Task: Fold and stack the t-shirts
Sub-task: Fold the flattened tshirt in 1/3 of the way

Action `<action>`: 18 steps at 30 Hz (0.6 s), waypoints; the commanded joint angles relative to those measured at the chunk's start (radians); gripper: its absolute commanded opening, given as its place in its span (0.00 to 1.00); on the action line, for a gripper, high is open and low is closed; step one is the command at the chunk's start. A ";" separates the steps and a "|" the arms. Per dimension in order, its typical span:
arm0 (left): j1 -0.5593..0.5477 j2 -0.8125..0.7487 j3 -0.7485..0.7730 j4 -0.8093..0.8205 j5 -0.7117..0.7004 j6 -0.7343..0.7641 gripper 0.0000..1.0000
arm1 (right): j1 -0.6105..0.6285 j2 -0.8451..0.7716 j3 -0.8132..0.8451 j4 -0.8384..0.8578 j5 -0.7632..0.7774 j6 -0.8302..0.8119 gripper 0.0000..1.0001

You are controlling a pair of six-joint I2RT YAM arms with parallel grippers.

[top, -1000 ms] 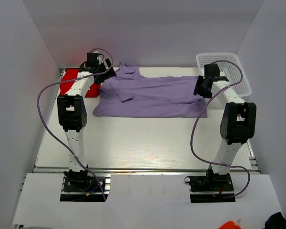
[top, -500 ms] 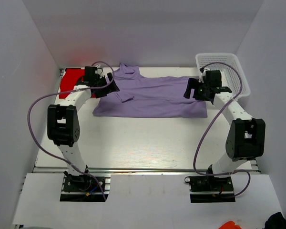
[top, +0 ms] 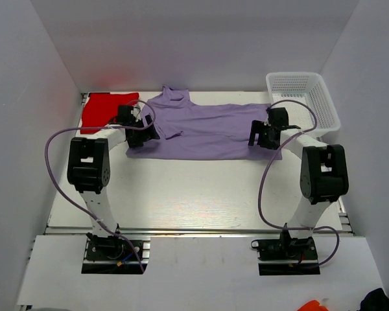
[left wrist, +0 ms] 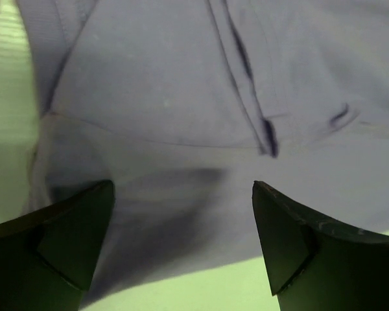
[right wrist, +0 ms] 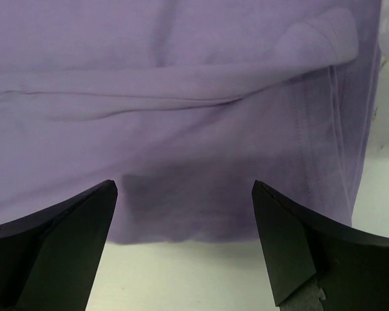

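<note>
The lavender t-shirt (top: 207, 129) lies spread across the back of the table, partly folded, collar to the left. It fills the left wrist view (left wrist: 181, 116) and the right wrist view (right wrist: 181, 97). The red t-shirt (top: 105, 110) lies as a folded rectangle at the back left. My left gripper (top: 149, 134) is open, low over the shirt's near left edge; its fingertips (left wrist: 71, 227) straddle the cloth edge. My right gripper (top: 254, 136) is open, low over the shirt's near right edge, with the hem between its fingertips (right wrist: 285, 233).
A white mesh basket (top: 305, 97) stands at the back right, beside the right arm. White walls close in the table on the left, back and right. Purple cables loop from both arms over the table.
Both grippers have come forward and down from the shirt's far side to its near edge. The red shirt, earlier partly hidden by the left arm, now shows more.
</note>
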 commanded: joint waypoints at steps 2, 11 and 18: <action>0.008 0.010 -0.014 -0.030 -0.050 0.021 0.99 | -0.012 0.067 0.001 0.015 0.109 0.074 0.90; 0.008 -0.247 -0.330 -0.195 -0.274 -0.067 0.99 | -0.021 -0.065 -0.220 -0.108 0.103 0.177 0.90; -0.001 -0.597 -0.591 -0.341 -0.364 -0.220 0.99 | 0.012 -0.351 -0.510 -0.130 -0.055 0.166 0.90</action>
